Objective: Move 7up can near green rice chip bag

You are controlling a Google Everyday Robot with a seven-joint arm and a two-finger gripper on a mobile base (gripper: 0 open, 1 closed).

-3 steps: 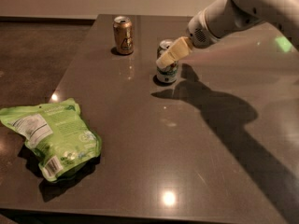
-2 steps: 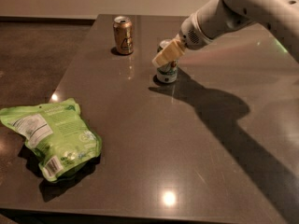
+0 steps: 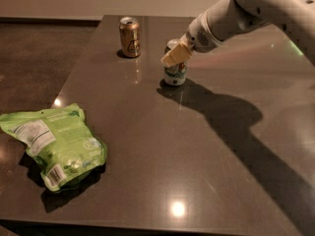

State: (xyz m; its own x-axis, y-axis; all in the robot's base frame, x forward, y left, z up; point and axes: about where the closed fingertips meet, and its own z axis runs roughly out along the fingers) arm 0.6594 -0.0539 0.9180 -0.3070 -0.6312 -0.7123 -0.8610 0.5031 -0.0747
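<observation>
The gripper (image 3: 175, 57) sits at the upper part of the 7up can (image 3: 175, 75), its pale yellowish tip lying across the can's top half on the side facing the camera. Whether it is closed on the can or only resting against it cannot be told: the far side of the tip is hidden behind the can and the wrist. A sliver of the can's silver rim peeks out above and to the left of the tip. Below it, the lower body shows white and green, and the label is too blurred to read.

The can stands upright on the dark counter (image 3: 147, 132), in the far middle part. The white arm (image 3: 231, 16) runs up and to the right from the gripper and is cut off by the top and right edges. Its broad shadow (image 3: 231, 117) stretches from the can's base toward the near right corner.

A brown-gold can (image 3: 130, 37) stands upright near the far edge, to the left of the 7up can and apart from it.

The green rice chip bag (image 3: 59, 149) lies flat at the near left corner, well apart from both cans. Its white nutrition label and barcode face up, though the print cannot be read. Its left end hangs past the counter's edge. The counter's near edge and right side run out of view.
</observation>
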